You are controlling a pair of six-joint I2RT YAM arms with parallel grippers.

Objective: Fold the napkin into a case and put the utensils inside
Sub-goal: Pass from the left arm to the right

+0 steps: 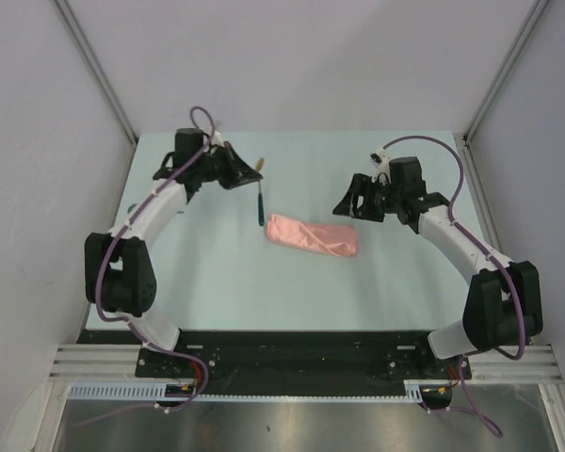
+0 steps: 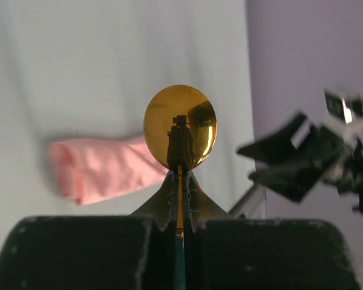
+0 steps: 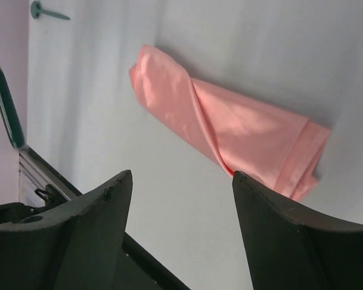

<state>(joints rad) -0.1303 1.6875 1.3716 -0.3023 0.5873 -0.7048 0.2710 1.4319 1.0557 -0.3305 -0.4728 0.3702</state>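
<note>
Left wrist view, nearest first: the left gripper (image 2: pixel 180 178) has its jaws pinched tight on the neck of the golden-bowled spoon (image 2: pixel 180 127), whose bowl stands clear beyond the tips. Past it lies the case (image 2: pixel 103 169), a folded pink roll, with the right gripper (image 2: pixel 254 163) off to the right. Right wrist view shows what that one cannot: its jaws are spread wide with nothing between them, the case lies beyond them, and far off in the top left corner a teal-bowled spoon (image 3: pixel 47 12) lies flat. Top external view puts the case in the middle of the bench (image 1: pixel 217 282), well apart from every edge, with bare surface all round it and a gripper to either side.
</note>
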